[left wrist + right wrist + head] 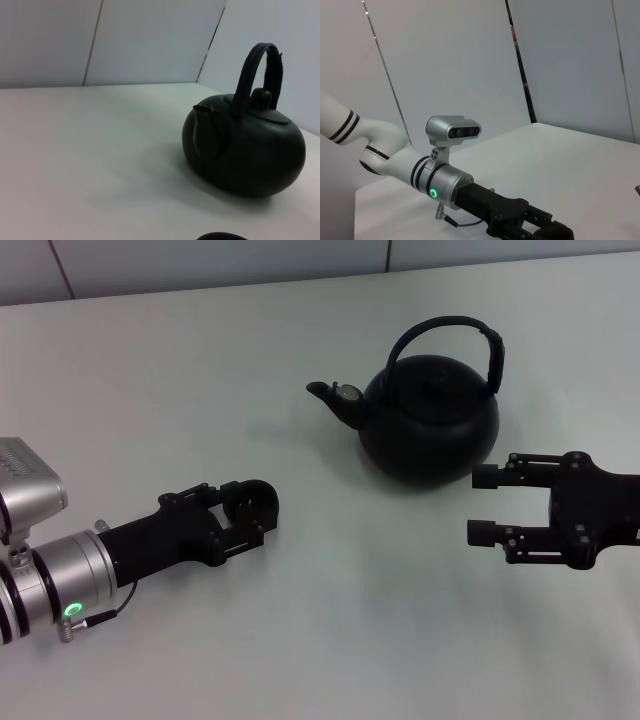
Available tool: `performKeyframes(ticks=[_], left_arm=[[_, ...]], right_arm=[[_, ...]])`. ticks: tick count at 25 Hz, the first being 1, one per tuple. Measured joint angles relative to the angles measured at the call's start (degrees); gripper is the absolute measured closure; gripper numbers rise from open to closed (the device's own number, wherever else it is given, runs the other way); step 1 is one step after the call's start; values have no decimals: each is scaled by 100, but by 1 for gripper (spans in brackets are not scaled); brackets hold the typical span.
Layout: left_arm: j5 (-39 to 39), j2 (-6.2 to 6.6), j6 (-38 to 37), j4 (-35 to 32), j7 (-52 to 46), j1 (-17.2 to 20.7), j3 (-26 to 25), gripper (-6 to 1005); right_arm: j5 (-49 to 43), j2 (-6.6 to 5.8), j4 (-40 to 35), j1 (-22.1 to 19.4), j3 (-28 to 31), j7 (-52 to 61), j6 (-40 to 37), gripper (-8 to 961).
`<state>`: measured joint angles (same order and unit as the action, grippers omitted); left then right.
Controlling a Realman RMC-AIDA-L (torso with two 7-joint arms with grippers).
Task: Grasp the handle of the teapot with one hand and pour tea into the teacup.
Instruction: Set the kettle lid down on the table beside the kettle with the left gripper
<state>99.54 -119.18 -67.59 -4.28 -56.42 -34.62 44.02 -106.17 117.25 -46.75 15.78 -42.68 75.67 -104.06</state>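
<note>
1 teapot [430, 425], 1 teacup [256, 502], 2 hands [482, 504]

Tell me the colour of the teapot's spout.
Black spout on the matte black round teapot; clearest in the head view.

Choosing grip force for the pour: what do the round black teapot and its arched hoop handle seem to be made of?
The round black teapot looks like cast iron or dark glazed ceramic: a matte, faintly grained skin with only soft highlights; which one, the look leaves open. Its arched hoop handle appears to be thin dark metal, thicker on one side, perhaps a wrap or sleeve. The spout tip is black and open.
</note>
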Motion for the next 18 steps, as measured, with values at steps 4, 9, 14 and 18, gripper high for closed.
performKeyframes(ticks=[4,9,14,18], left_arm=[[-6,0,46,30,0,3,-4,205],[-9,0,73,60,0,-7,-4,198],[0,0,87,82,-2,-13,1,191],[-11,0,67,96,-7,-7,-7,185]], right_arm=[[0,-2,0,-24,-6,0,0,256],[-3,-1,-15,-41,-12,0,0,257],[-6,-2,-30,-41,-17,0,0,257],[-8,-9,-35,-40,-28,0,0,257]])
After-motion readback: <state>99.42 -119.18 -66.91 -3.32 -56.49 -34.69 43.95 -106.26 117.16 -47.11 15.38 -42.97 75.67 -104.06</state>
